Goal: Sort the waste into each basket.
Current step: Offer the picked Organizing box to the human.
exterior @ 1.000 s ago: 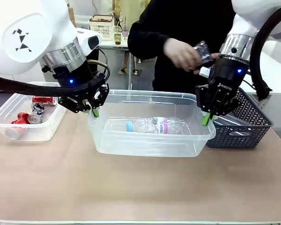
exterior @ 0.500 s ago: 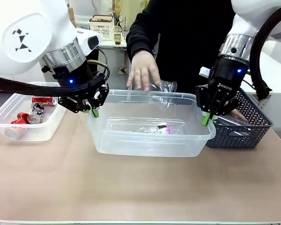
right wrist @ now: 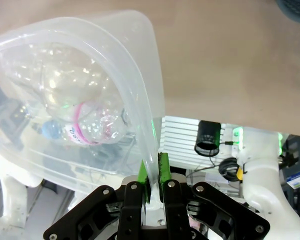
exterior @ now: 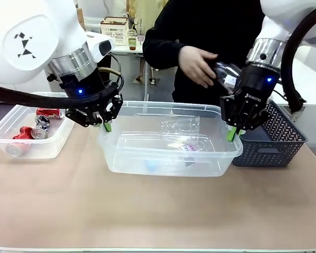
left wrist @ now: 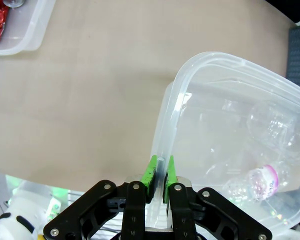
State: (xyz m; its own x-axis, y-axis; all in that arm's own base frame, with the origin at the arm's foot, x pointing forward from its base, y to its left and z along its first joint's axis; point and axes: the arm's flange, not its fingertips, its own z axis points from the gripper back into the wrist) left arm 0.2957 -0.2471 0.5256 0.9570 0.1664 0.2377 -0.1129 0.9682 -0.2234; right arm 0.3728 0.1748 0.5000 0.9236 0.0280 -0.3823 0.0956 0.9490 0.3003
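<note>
Left tool (left wrist: 158, 176) and right tool (right wrist: 152, 172): each clamped on the large clear plastic tub's (exterior: 168, 164) rim, frame centre | thin, flexible wall; grip the rolled rim | clear plastic bottles (exterior: 180, 126) inside: light, slippery

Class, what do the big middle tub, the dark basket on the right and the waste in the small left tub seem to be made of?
Middle tub: clear, glossy plastic; bottles show through its wall. Dark basket: probably matte moulded plastic, with a lattice side and handle slot. Crushed cans: likely thin metal, shiny red and silver, dented.
</note>
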